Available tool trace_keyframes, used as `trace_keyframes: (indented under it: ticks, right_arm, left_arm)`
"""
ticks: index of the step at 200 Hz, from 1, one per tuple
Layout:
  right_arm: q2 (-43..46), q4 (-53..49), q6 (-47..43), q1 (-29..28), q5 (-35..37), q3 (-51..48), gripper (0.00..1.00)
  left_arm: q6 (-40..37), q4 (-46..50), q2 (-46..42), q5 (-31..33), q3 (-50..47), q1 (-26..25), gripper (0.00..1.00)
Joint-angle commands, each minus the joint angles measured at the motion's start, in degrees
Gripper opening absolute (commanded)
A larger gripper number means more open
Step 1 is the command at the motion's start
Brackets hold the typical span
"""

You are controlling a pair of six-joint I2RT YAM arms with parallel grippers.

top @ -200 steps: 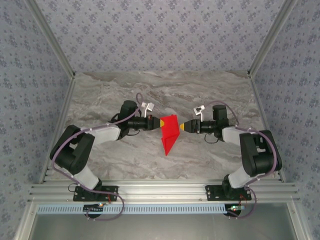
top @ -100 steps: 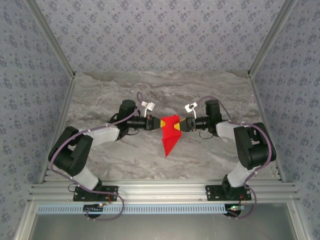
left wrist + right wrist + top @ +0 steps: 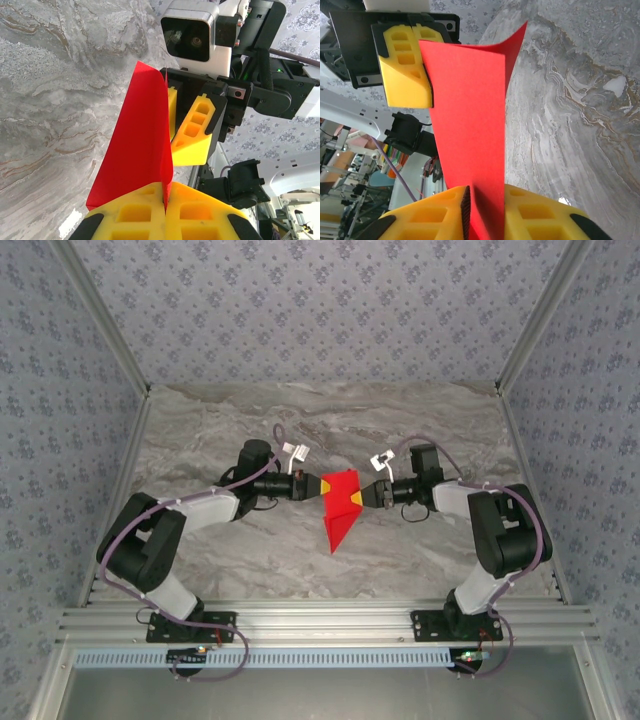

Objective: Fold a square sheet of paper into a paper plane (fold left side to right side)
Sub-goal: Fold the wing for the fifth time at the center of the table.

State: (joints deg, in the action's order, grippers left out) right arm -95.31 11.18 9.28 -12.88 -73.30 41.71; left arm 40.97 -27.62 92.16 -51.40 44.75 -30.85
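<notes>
One marble table (image 3: 200, 430) is carrying one red sheet of paper (image 3: 342, 510), which the left gripper is holding up over the table's middle, its point aiming at the near edge. The left gripper (image 3: 325, 488) is pinching a side, jaws clamped on paper, and the right gripper is still closing on its side. The sheet is already looking narrowed and pointed, and the left-to-right fold seems to be closing. Pressing the crease and letting go are remaining.
</notes>
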Motion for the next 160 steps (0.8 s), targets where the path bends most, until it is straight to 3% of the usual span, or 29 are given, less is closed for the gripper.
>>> trace_keyframes:
  ticks: [1, 31, 37, 50, 77, 112, 160]
  right_arm:
    - [-0.3, -3.5, -1.6, 0.3, 0.4, 1.7, 0.15]
    - [0.3, -7.6, -1.4, 0.3, 4.7, 2.1, 0.03]
    - [0.3, -8.4, -1.0, 0.2, 5.9, 2.1, 0.02]
    - [-0.1, -11.3, -0.3, 0.2, 8.9, 2.7, 0.0]
    - [-1.5, -17.3, 2.6, -0.2, 13.0, 4.4, 0.0]
    - [-0.6, -22.1, 9.3, -1.6, 19.0, 6.1, 0.0]
    - [-1.4, -25.6, 15.7, -3.7, 24.3, 8.4, 0.0]
  left_arm:
    - [-1.7, 0.2, 1.0, 0.3, 0.4, 0.4, 0.0]
    - [-4.3, 4.6, 0.6, 2.6, 1.0, 0.7, 0.15]
    - [-5.4, 6.9, 0.1, 3.9, 1.1, 0.9, 0.23]
    - [-8.6, 13.0, -1.6, 8.4, 1.7, 1.1, 0.44]
    - [-14.3, 24.0, -6.5, 20.0, 2.5, 0.8, 0.57]
    - [-20.6, 35.7, -13.1, 33.3, 4.4, -5.1, 0.6]
    - [-20.6, 42.6, -13.6, 41.0, 6.5, -18.3, 0.59]
